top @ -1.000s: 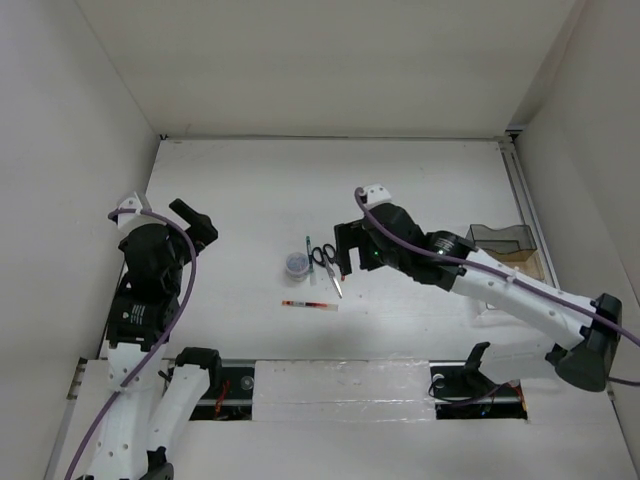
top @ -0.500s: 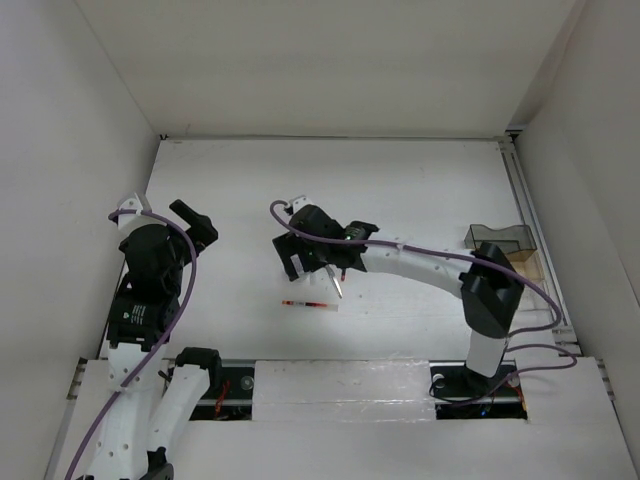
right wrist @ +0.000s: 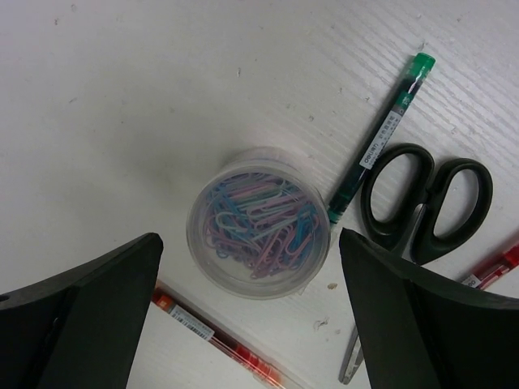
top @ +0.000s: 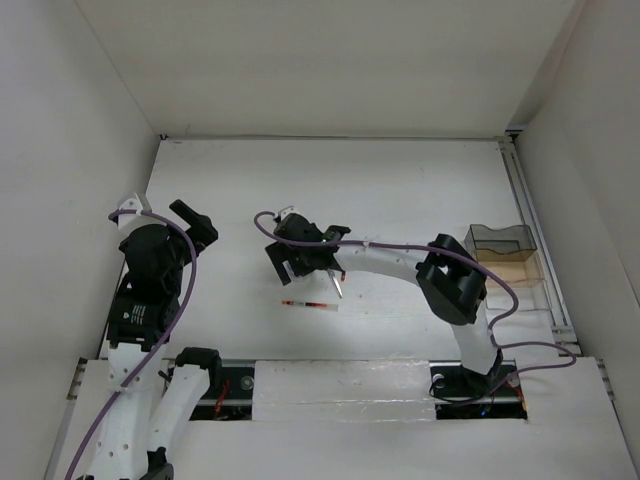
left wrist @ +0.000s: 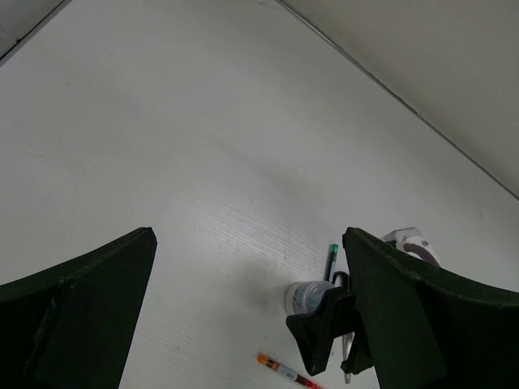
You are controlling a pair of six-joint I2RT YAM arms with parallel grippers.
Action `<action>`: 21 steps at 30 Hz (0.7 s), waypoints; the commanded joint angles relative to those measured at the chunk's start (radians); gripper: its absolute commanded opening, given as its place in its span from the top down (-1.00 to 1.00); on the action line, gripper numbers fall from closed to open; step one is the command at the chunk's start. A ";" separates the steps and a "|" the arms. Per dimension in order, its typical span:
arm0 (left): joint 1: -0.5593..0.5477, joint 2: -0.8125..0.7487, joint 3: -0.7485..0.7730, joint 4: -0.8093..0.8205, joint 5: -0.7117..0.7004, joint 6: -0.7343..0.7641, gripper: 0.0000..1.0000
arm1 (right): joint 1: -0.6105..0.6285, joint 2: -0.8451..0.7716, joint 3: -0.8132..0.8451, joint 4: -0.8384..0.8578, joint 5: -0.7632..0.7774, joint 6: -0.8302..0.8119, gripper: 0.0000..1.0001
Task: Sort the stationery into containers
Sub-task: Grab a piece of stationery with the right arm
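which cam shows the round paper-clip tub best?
Right wrist. The paper-clip tub sits centred and close, with the coloured clips visible through its clear top. In top external, the right gripper hangs over it and covers it. Left wrist shows it small and far off, partly behind that gripper.

Illegible white print on green pen (right wrist: pixel 379 134)

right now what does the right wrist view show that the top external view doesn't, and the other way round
Only the right wrist view: the clear round tub of coloured paper clips, the green pen beside it and the black handles of the scissors. From above, the right claw covers these. Only the top external view: the open left claw and the two tinted containers far to the right. Both: the red pen on the near side and the scissors' blade tip.
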 commanded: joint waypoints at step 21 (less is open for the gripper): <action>0.001 -0.010 -0.004 0.036 0.005 0.000 -1.00 | 0.003 0.079 0.090 0.074 0.077 -0.035 -0.57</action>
